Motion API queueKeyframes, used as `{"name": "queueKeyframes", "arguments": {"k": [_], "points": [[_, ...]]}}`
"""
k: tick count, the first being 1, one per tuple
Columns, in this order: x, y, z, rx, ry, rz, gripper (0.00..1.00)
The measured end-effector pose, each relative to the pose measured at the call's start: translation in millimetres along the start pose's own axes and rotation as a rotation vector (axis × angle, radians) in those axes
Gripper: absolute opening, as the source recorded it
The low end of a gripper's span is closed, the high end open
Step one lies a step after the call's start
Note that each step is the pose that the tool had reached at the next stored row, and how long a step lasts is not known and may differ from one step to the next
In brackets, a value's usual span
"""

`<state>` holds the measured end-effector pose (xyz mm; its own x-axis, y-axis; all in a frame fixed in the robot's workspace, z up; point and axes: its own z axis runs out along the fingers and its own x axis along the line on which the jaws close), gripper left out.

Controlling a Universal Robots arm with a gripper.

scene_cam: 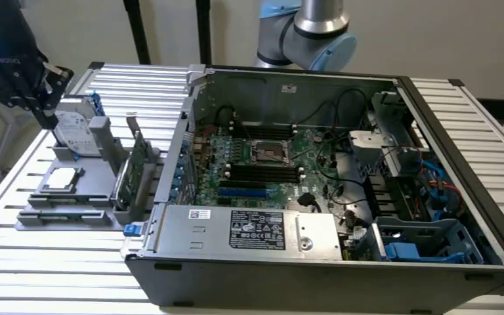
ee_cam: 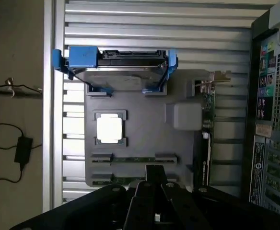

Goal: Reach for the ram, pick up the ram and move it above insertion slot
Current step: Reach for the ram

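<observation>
The ram [ee_cam: 133,159] was a long, narrow, thin green strip seen edge-on, lying flat in a slim slot of the gray tray [ee_cam: 145,139] and held at each end by a small gray clip. A second stick [ee_cam: 115,181] of the same look lay in the next slot just beside it, parallel, partly hidden behind the black gripper body in the wrist view. Both sat at the tray's end farthest from the hard drive [ee_cam: 123,76] — in the exterior view, low on the left.

The tray stood on the slatted table [scene_cam: 60,275] and held four kinds of part. The hard drive, in a blue caddy, was propped at one end. A square processor chip [ee_cam: 109,128] rested in a framed pocket near the middle. The two sticks lay beyond it, and a taller green expansion card [ee_cam: 208,120] stood on edge along the side nearest the computer case [scene_cam: 322,262].

The case lay open beside the tray, its motherboard [scene_cam: 270,164] showing a row of long black slots [scene_cam: 265,174].

The gripper [scene_cam: 46,118] hung high on the exterior view's left, over the tray's hard-drive end and apart from the ram — whether the claw was spread or pressed together, I could not tell.
</observation>
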<state>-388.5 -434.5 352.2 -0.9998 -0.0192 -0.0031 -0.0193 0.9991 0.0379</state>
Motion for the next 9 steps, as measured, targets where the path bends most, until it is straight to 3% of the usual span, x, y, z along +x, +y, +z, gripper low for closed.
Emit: {"name": "queueKeyframes", "arguments": {"k": [9], "points": [[4.2, -39.2, 1.1, -0.0012, -0.0001, 0.000, 0.11]]}}
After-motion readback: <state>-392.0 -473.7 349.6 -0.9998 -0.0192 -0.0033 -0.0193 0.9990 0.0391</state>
